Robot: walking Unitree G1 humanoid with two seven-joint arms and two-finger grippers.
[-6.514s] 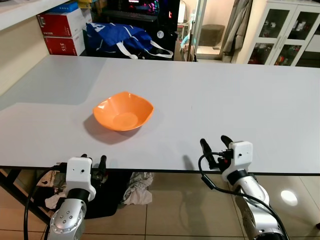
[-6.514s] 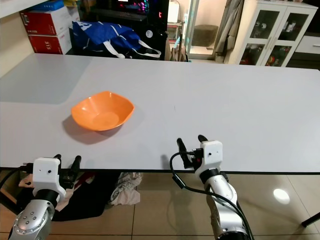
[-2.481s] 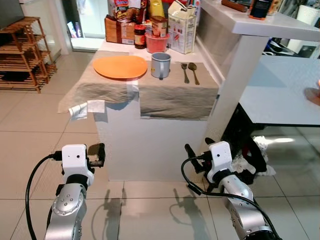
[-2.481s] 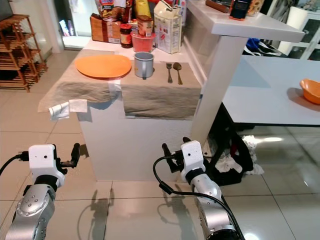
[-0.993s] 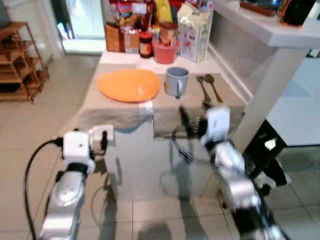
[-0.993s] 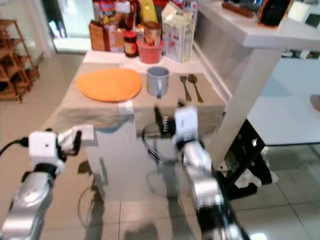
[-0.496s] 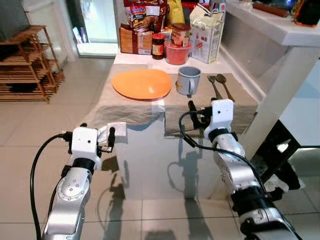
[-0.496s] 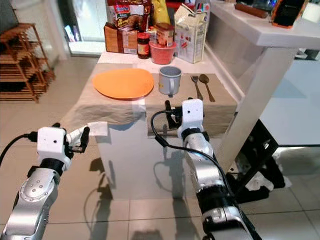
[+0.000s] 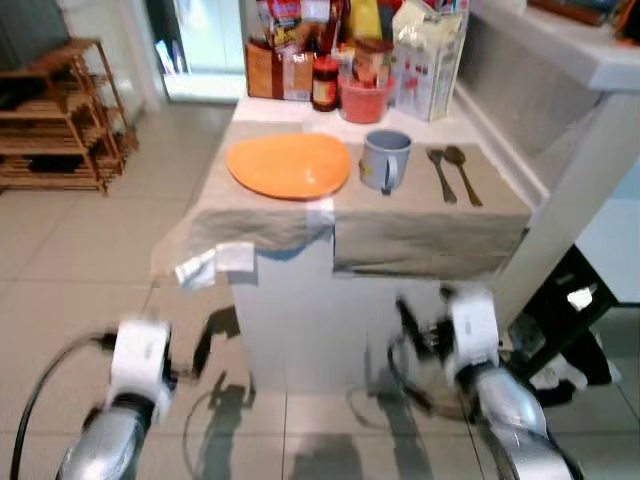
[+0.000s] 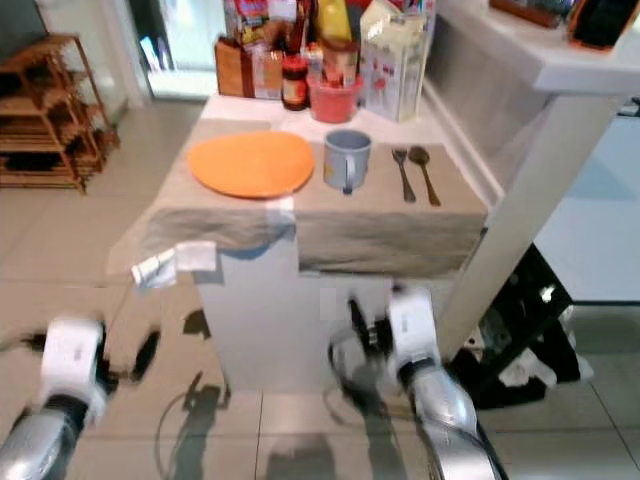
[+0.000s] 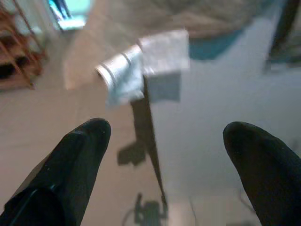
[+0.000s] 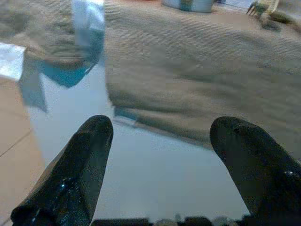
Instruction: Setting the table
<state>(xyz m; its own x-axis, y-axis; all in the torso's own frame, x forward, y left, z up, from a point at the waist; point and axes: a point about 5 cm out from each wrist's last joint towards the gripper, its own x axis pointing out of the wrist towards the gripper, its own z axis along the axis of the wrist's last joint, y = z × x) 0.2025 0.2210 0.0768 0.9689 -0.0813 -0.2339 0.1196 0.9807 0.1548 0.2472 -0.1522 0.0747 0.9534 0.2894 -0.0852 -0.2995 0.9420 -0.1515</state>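
Nearest, the left claw (image 11: pixel 160 155) and right claw (image 12: pixel 157 155) hang low over the tiled floor (image 9: pixel 70 260) in front of a white worktop (image 10: pixel 270 310), both with fingers spread and holding nothing. Up on the worktop, a beige cloth (image 10: pixel 400 225) carries an orange plate (image 10: pixel 252 163), a grey mug (image 10: pixel 347 158) just beside it, then a fork (image 10: pixel 401 172) and spoon (image 10: pixel 424 172) lying side by side. Behind them stand jars and food boxes (image 10: pixel 320 50).
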